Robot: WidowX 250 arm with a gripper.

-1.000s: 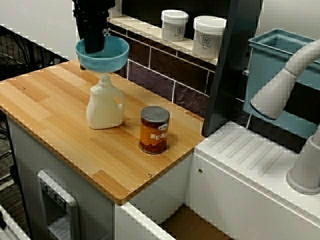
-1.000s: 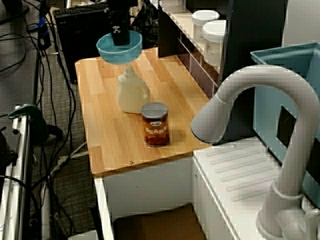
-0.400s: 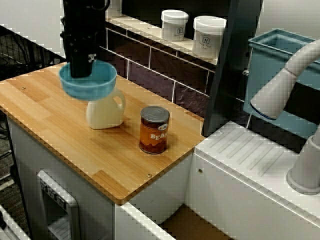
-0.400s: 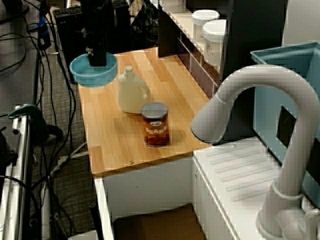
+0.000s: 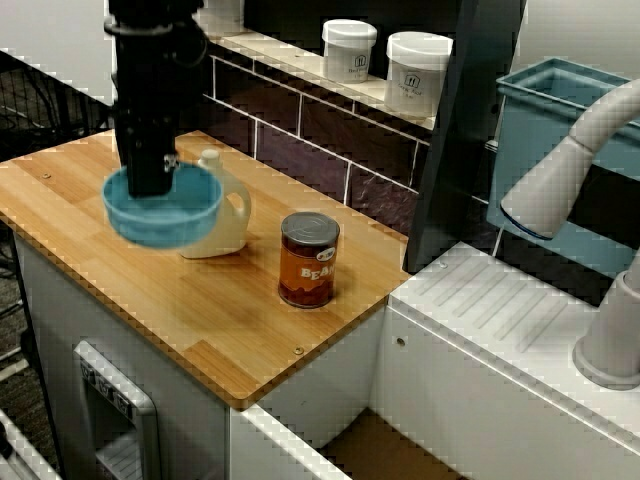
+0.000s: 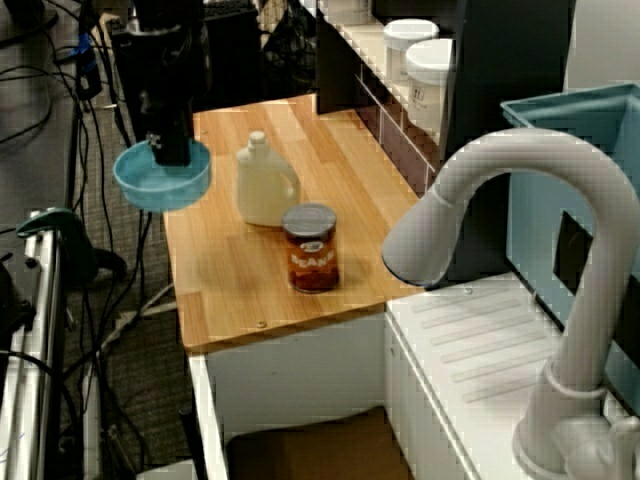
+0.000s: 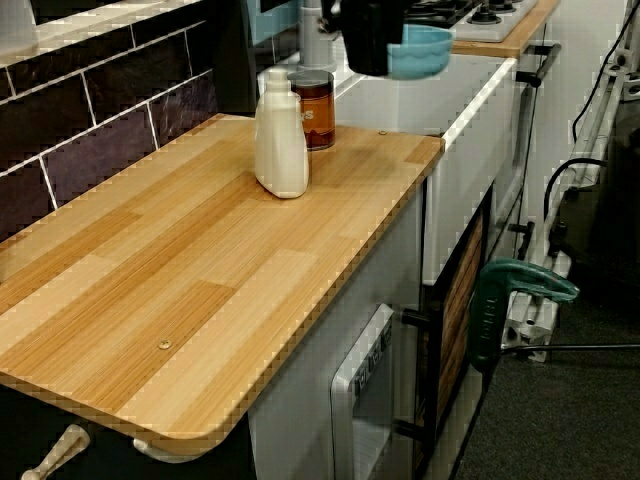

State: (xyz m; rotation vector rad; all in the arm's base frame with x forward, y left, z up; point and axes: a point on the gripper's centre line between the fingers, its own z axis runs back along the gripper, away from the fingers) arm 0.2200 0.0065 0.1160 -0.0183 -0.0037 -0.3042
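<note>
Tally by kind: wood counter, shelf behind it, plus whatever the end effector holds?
blue bowl, held in the end effector: 1
white jug: 1
bean can: 1
white lidded jars in full view: 2
Total: 5
White shape behind the arm: too hidden to count.

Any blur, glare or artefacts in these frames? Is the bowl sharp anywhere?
View facing the tiled wall: blue bowl blurred, its lower rim smeared; tool a dark mass; can sharp. View past the faucet: faucet looms soft in front, bowl slightly soft. Low view along the counter: tool near black and cropped at the top, counter edge jagged. No harsh glare.
</note>
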